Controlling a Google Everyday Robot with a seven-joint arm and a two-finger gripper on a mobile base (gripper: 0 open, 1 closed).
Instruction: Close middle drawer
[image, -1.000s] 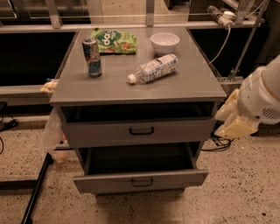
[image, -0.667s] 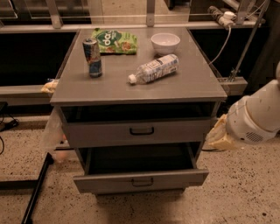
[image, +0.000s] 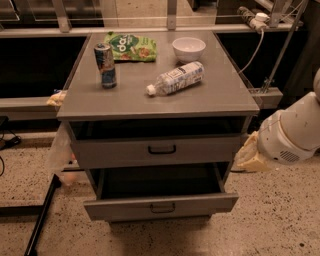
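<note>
The grey cabinet (image: 160, 95) shows two pulled-out drawers. The upper, taller front (image: 160, 150) with a black bar handle is out a little. Below it, the middle drawer (image: 161, 206), wide and shallow, is pulled out further, and its inside is dark. The lowest drawer is hidden beneath it. A white rounded segment of my arm (image: 290, 135) hangs at the right edge, level with the upper drawer and clear of the cabinet's right side. My gripper is by the cabinet's right side.
On the cabinet top lie a soda can (image: 105, 65), a green chip bag (image: 131, 46), a white bowl (image: 188, 48) and a plastic bottle (image: 176, 79) on its side. A black pole (image: 42, 217) leans at the lower left.
My arm has come down and slightly left along the cabinet's right side, and has hardly moved in the last stretch. The drawers and the objects on top have not moved.
</note>
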